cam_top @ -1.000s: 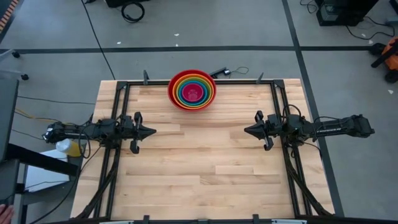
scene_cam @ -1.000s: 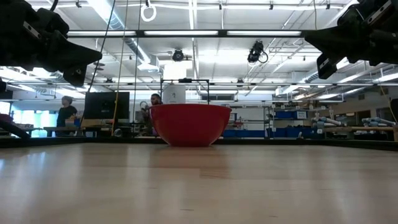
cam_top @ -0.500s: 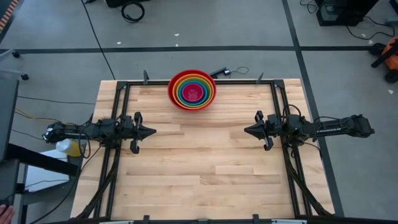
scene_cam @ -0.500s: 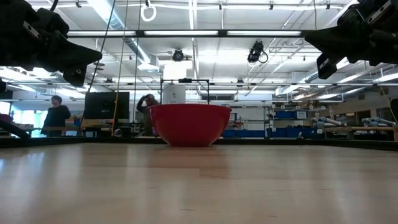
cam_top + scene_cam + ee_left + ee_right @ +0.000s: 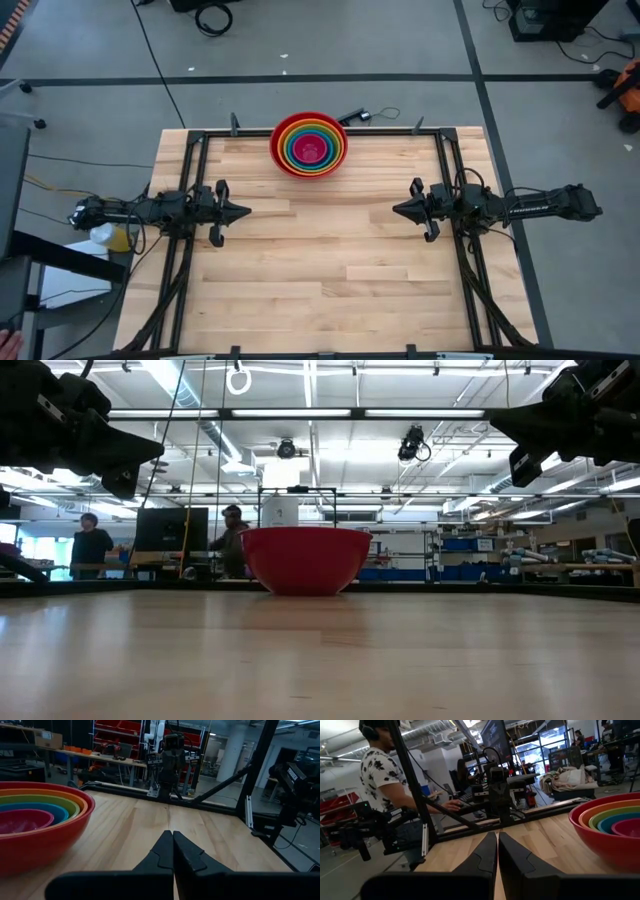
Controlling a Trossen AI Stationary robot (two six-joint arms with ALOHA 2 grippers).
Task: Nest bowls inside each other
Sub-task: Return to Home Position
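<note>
The bowls [image 5: 309, 145] sit nested as one stack at the table's far edge, a little left of centre: red outermost, then orange, green, blue, with magenta-pink in the middle. The red bowl [image 5: 305, 558] rests on its base on the wood. The stack also shows in the left wrist view [image 5: 35, 822] and the right wrist view [image 5: 612, 827]. My left gripper [image 5: 245, 211] hangs shut above the table's left side, pointing level toward the middle. My right gripper [image 5: 396, 209] hangs shut above the right side, facing it. Both stand well clear of the bowls.
A black metal frame [image 5: 198, 150] runs along the table's left, right and far edges. Bare wood [image 5: 330, 260] spreads between the grippers and toward the near edge. Beyond the table, a person [image 5: 385, 775] stands at a desk; other people [image 5: 92, 545] show far off.
Neither arm nor the bowls have moved. Only people in the room behind the table have walked about.
</note>
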